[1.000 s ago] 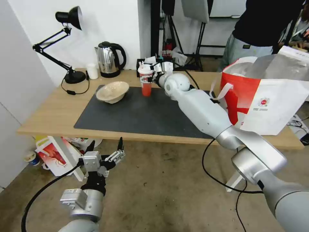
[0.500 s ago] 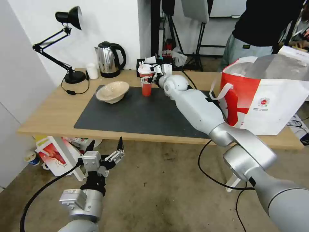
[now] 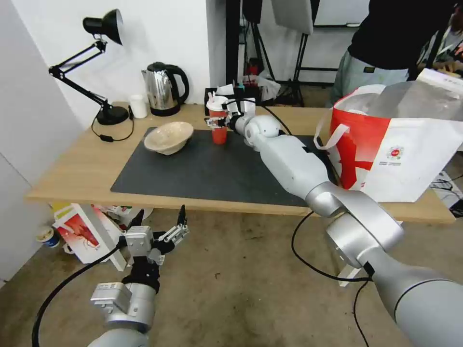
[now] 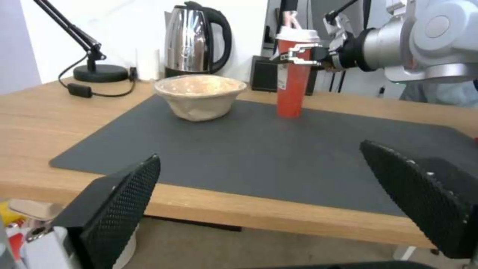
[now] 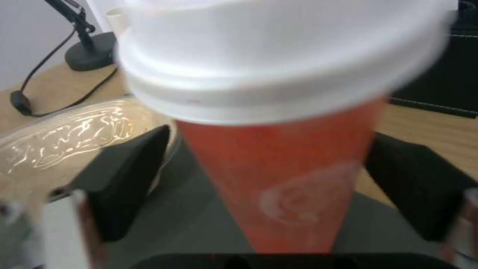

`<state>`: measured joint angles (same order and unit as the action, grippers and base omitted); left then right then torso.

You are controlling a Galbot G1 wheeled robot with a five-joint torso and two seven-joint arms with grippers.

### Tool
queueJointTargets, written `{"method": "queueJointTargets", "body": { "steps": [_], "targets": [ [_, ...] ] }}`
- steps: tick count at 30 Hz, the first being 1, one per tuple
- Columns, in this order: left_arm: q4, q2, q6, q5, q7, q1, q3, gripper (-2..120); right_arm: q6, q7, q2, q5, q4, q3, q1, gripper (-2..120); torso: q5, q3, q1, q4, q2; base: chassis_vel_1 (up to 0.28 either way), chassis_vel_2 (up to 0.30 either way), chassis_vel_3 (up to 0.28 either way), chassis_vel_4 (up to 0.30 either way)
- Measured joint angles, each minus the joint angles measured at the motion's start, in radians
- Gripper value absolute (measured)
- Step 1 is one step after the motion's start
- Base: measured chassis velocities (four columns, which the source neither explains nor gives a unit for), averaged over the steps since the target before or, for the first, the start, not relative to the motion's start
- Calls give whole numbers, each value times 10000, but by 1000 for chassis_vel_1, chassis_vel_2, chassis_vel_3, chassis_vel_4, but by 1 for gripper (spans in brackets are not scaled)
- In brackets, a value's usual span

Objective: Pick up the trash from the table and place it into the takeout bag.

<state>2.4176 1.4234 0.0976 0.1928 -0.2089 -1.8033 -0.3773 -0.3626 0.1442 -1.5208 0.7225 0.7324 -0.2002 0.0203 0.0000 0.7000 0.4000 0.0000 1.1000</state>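
Observation:
A red drink cup with a white lid stands upright at the back of the dark mat on the table. My right gripper reaches it from the right and is open, one finger on each side just below the lid, with small gaps showing. The shallow beige bowl sits left of the cup. At the table's right end the takeout bag stands with its mouth open. Below the table's front edge my left gripper hangs open and holds nothing.
A desk lamp, a steel kettle, a small white cup and a black box line the table's back edge. A red-and-white box lies on the floor under the left end. A person stands behind the bag.
My right gripper has slid a little down and further left around the cup. The cup, bowl, bag and left arm have stayed put.

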Motion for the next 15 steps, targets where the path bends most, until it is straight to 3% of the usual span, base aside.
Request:
{"method": "queueJointTargets", "body": {
  "steps": [6,15],
  "targets": [
    [-9,-2,-5,-18,-5,22,24,100,0,25,270,61,317,-4,145,61,1,0,0,-1,0,0,0,0,0],
    [-9,26,-7,-52,-8,8,45,100,-60,-111,715,375,852,-83,159,40,2,0,0,0,0,0,0,0,0]
  ]
}}
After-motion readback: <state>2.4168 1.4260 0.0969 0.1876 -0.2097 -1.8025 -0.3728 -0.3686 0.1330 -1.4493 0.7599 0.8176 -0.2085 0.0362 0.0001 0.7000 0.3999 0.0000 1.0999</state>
